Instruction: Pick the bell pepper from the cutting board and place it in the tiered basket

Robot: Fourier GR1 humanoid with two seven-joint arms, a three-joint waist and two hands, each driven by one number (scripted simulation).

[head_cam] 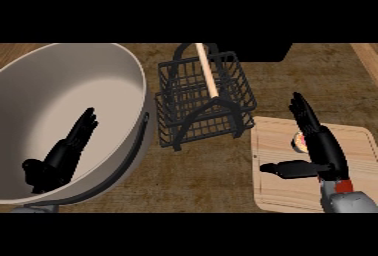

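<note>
Brown counter [221, 170]: bell pepper [300, 141] sits on cutting board [280, 192], mostly hidden behind open right hand [319, 145] (left hand [63, 152] idle, fingers straight), so curl around it before lifting toward tiered basket [203, 100].

Bell pepper [301, 142] barely peeks out on the wooden cutting board [280, 190], right of the black wire tiered basket [203, 100].

Single head view, steeply down onto counter [221, 170]
</note>
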